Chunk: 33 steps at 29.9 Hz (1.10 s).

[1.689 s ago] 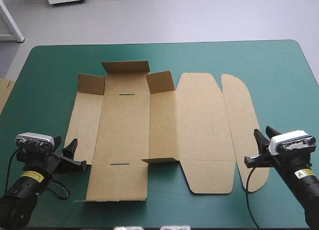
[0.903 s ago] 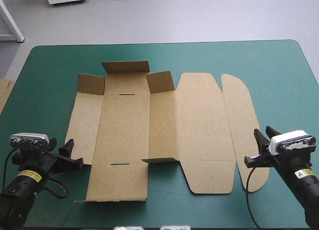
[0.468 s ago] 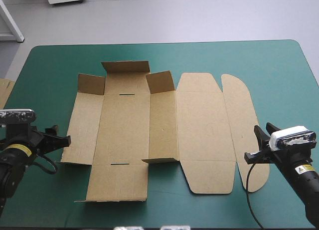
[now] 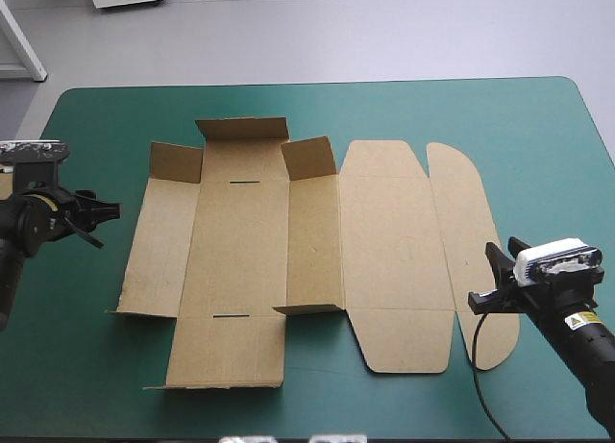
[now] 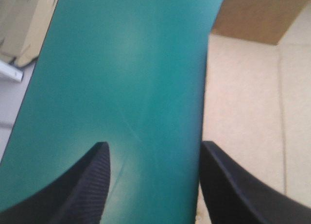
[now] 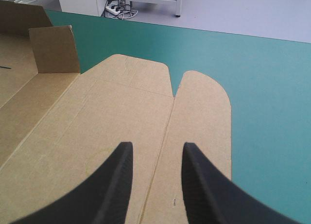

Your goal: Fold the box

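The brown box (image 4: 240, 241) lies opened out in the middle of the teal-green table, with three short flaps (image 4: 242, 128) standing up along its far side. The rounded lid panels (image 4: 452, 241) lie flat to the right. My left gripper (image 4: 104, 210) hovers open just off the box's left flap, holding nothing. In the left wrist view the left gripper (image 5: 154, 161) frames bare teal-green cover, with the box's edge (image 5: 243, 112) beside one finger. My right gripper (image 4: 490, 275) is open at the outer lid panel's right edge. In its own view the right gripper (image 6: 154, 156) looks across the lid (image 6: 97, 127).
More brown board (image 4: 8, 179) shows at the table's left edge and appears in the left wrist view as a stack of board (image 5: 24, 20) beyond the cover. The table's rim (image 4: 307, 82) runs along the far side.
My left arm has swung from the box's near left corner toward the far side along the left flap. The right arm has barely shifted. The box has not moved.
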### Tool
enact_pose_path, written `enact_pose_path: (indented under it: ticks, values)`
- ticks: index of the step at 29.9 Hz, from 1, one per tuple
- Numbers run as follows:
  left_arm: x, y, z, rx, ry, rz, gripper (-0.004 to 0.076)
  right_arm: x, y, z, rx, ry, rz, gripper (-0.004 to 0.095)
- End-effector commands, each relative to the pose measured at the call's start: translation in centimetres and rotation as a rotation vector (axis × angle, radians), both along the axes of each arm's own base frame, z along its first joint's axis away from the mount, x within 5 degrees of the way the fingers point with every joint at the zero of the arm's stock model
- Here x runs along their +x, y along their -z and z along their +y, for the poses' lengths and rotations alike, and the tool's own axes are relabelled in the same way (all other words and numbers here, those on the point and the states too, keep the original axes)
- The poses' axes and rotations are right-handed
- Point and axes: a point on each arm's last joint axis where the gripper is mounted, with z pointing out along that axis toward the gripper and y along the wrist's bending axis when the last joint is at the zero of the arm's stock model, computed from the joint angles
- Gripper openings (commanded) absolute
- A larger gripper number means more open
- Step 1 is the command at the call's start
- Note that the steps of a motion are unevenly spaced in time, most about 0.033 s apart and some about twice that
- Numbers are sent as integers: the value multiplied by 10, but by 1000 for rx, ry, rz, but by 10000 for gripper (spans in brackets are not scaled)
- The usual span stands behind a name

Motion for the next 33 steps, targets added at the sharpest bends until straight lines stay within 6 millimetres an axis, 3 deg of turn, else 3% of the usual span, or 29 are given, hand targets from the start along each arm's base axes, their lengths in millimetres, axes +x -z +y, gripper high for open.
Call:
enact_pose_path:
  ticks: [1,4,7,12,17,21,26,33]
  values:
    - [7,0,32,-124,-54,-28,403,4,-14,-2,8,27,-62,324]
    - [11,2,45,-319,-37,-108,403,4,-14,-2,8,32,-66,327]
    - [17,8,49,-341,38,-99,403,4,-15,-3,10,35,-69,327]
    - [30,42,54,-427,81,108,403,4,-15,-3,10,35,-69,327]
    - [49,72,50,-605,166,207,403,6,-16,-2,10,33,-67,328]
    - [59,93,55,-643,171,270,403,8,-15,-2,9,34,-60,328]
    - [60,114,69,-697,153,353,403,8,-14,-2,12,30,-49,328]
    - [61,129,80,-798,182,366,403,8,-14,-2,12,30,-49,328]
